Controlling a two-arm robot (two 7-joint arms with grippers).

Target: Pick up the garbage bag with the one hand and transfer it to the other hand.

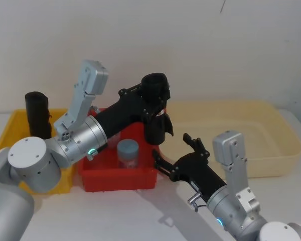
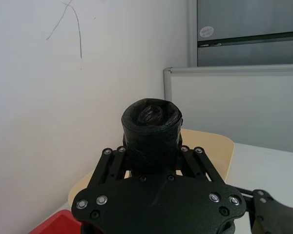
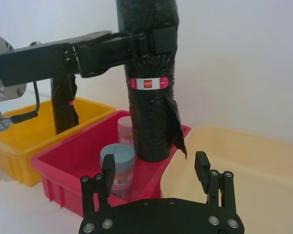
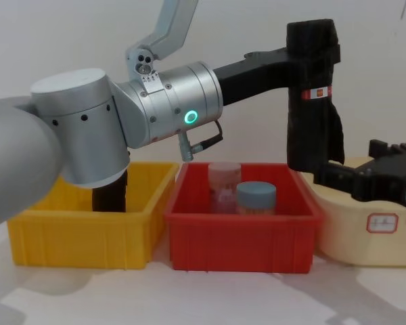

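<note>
A plain white wall backs a white table carrying three containers in a row: a yellow bin [image 4: 81, 240], a red bin [image 4: 243, 237] and a cream tub [image 4: 342, 233].

You will find the garbage bag [image 4: 311, 142] off the table, held upright above the red bin's right side, next to the cream tub. The left gripper [image 1: 158, 100], on the arm with the green ring light, is clamped round the roll's upper part, above the red-and-white label band. The roll's top stands clear above the fingers, and the loose black flap hangs down its side below the band.

The right gripper [image 1: 173, 149], on the arm with the blue ring light, sits low and just to the right of the bag's lower end. Its fingers are spread apart and hold nothing. In the head view there is a gap between them and the roll. In the right wrist view the bag's base lies ahead of the open fingers.

A blue-lidded jar [image 4: 256, 196] stands in the red bin. A second black roll [image 1: 36, 113] stands in the yellow bin.
</note>
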